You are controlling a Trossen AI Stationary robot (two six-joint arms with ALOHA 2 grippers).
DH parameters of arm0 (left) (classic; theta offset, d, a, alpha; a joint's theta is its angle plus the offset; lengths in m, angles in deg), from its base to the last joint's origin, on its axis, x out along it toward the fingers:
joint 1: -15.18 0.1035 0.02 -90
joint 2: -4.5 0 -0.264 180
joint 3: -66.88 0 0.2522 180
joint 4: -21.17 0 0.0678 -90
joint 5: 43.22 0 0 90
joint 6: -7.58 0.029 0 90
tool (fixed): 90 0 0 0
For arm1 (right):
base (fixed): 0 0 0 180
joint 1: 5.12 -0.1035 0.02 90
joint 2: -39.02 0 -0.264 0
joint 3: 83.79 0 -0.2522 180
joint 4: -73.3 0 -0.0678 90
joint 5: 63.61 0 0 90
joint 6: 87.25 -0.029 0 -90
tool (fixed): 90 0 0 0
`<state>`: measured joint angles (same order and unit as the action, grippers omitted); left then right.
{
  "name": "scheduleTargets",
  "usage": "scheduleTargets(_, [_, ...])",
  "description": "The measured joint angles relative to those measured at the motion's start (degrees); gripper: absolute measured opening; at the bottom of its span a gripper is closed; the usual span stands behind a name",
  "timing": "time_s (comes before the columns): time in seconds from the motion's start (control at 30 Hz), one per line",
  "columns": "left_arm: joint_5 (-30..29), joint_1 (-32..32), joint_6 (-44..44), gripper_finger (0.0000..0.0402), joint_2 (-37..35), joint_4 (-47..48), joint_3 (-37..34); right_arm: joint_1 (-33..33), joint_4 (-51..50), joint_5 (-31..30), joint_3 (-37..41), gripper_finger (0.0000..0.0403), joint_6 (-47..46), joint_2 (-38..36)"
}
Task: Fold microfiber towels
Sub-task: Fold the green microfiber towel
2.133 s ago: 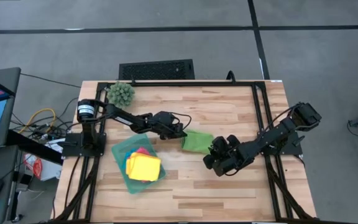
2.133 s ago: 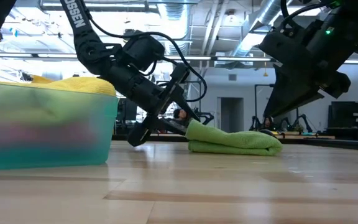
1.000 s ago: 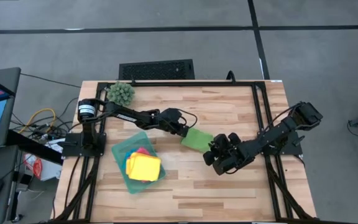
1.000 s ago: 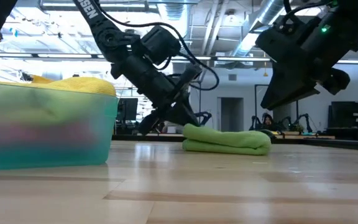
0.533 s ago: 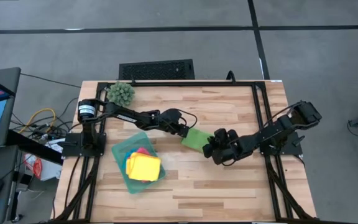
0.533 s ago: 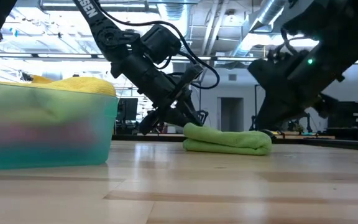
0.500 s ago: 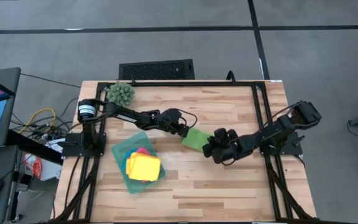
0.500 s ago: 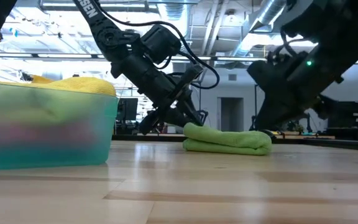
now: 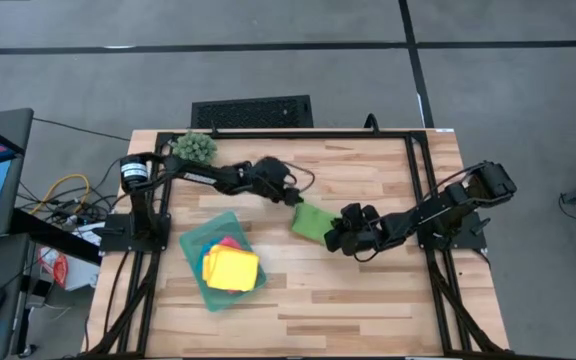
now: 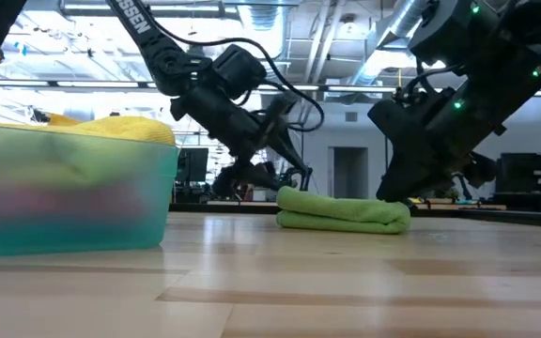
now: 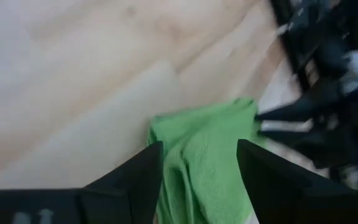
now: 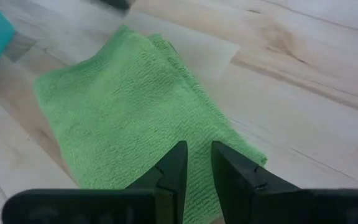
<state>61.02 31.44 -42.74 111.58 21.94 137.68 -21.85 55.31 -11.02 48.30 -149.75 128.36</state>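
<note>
The wooden counter (image 9: pixel 368 290) carries everything. On its left part stands the teal tray (image 9: pixel 196 243), and in it lie folded towels, the yellow towel (image 9: pixel 230 268) on top with a pink towel (image 9: pixel 230 243) showing from under it. A small spiky green plant (image 9: pixel 195 147) sits at the far left corner.

The green towel (image 9: pixel 309 221) lies folded near the middle of the counter, between the two arms. Its long axis seems to run along the line between the hands, a little slanted.

The right hand (image 9: pixel 336 233) is the nearer one: it is at the towel's right edge, and in the right wrist view its two fingers (image 12: pixel 174 167) stand just over the cloth with only a narrow gap, holding nothing as far as I can see. The right arm reaches low and stretched from the right side of the counter.

The left hand (image 9: pixel 290 196) is just beside the far left corner of the towel, raised a little off the cloth in the low view. Its fingers (image 11: pixel 143 174) stand apart and empty, the towel ahead between them. I judge the next grasp belongs to the left hand.
</note>
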Motion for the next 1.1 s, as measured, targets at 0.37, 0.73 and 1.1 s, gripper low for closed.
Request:
scheduleTargets(0.37, [15.40,0.70,-0.63,0.0181,-8.86,-4.74,0.11,-2.13,0.01,-3.32,0.00,0.0098,-3.48,-4.20])
scheduleTargets(0.73, [11.46,-8.39,3.91,0.0011,2.29,-4.14,-0.04,-5.05,0.28,-3.26,0.00,0.0098,-4.46,-7.18])
scheduleTargets(1.1, [6.23,-7.20,2.05,0.0015,6.96,-3.78,0.20,-4.99,4.94,-0.39,-0.04,0.0098,-2.09,-4.92])
